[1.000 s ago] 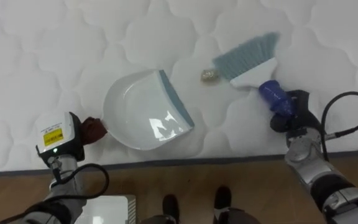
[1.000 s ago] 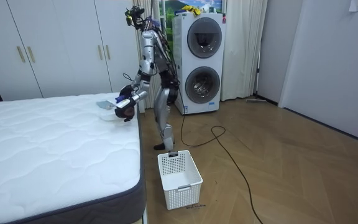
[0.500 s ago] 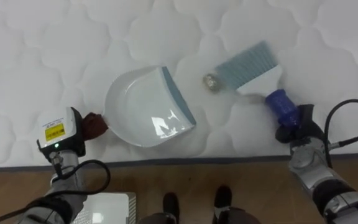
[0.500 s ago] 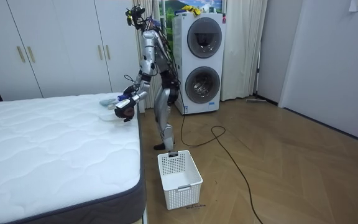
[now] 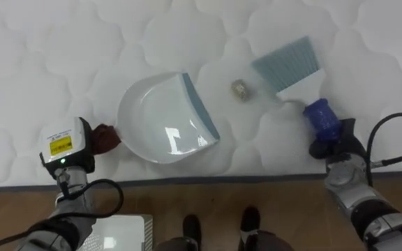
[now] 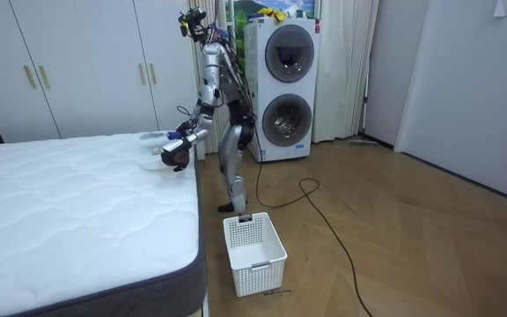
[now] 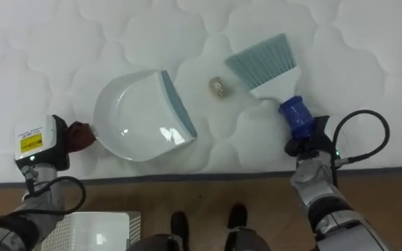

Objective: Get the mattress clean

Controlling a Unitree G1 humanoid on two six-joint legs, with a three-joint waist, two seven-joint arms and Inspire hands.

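A white dustpan (image 5: pixel 160 120) with a grey-blue lip lies on the quilted white mattress (image 5: pixel 61 56). My left hand (image 5: pixel 65 146) is shut on the dustpan's dark red handle (image 5: pixel 106 137) near the bed's edge. A small crumpled scrap (image 5: pixel 241 88) lies on the mattress just right of the pan's lip. My right hand (image 5: pixel 338 144) is shut on the blue handle of a hand brush (image 5: pixel 289 66). The brush's pale blue bristles point away from me, a little right of the scrap and apart from it. In the room view I stand at the bed's (image 6: pixel 69 211) far corner.
The mattress edge (image 5: pixel 201 183) runs across the bottom of the eye views, with wooden floor below it. A white slatted basket (image 6: pixel 253 253) stands on the floor beside the bed. A stacked washer and dryer (image 6: pixel 282 88) stand behind me.
The brush had its bristles beside the scrap, then drew back to the right. The scrap has hardly shifted. The dustpan and my left hand stayed put.
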